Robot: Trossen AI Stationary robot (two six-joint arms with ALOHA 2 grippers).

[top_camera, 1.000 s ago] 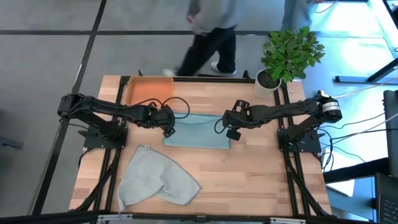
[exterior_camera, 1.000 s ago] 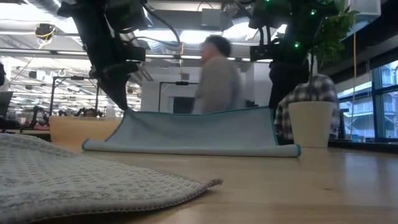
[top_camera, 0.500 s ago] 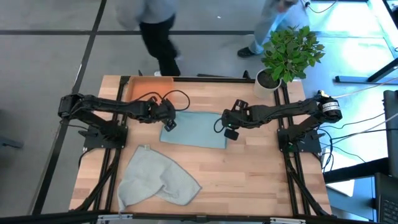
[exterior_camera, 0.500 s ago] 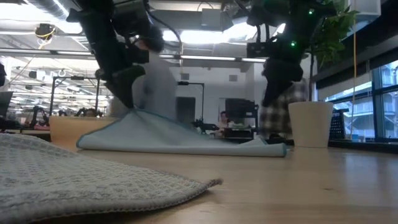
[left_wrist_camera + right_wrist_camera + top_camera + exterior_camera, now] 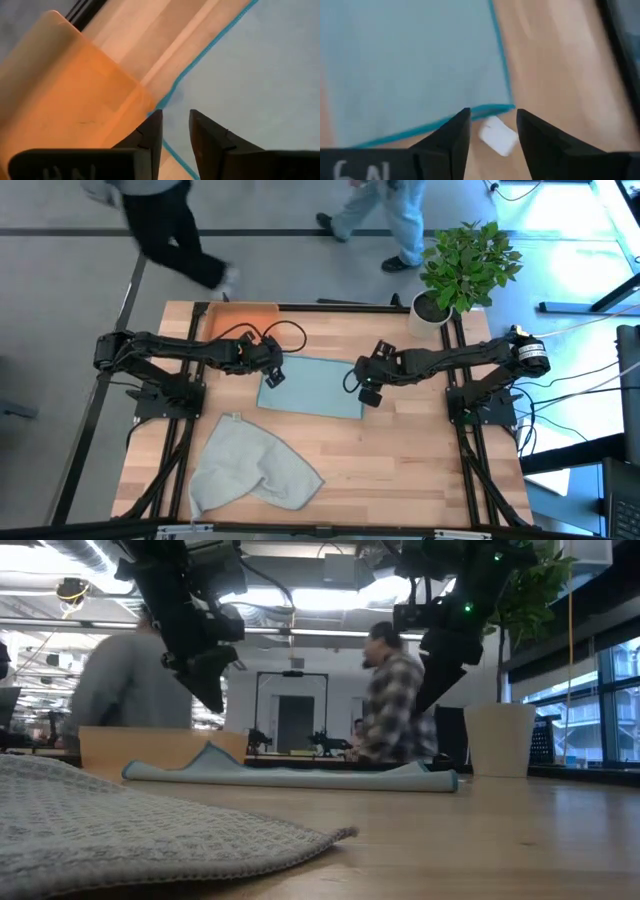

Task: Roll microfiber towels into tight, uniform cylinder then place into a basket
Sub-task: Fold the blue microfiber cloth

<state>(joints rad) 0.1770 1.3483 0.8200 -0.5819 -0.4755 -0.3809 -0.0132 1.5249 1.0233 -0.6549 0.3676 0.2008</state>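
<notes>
You've just dropped the teal towel (image 5: 313, 386) flat; left gripper (image 5: 175, 131) and right gripper (image 5: 492, 131) both released. Rolling not started, basket (image 5: 240, 326) empty

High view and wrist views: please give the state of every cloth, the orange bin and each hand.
Light teal-blue microfiber towel: flat, unrolled, released.
Pale grey-green microfiber towel: crumpled, unrolled.
Shallow orange basket: empty.
Left hand: open, empty, above towel corner.
Right hand: open, empty.
</notes>
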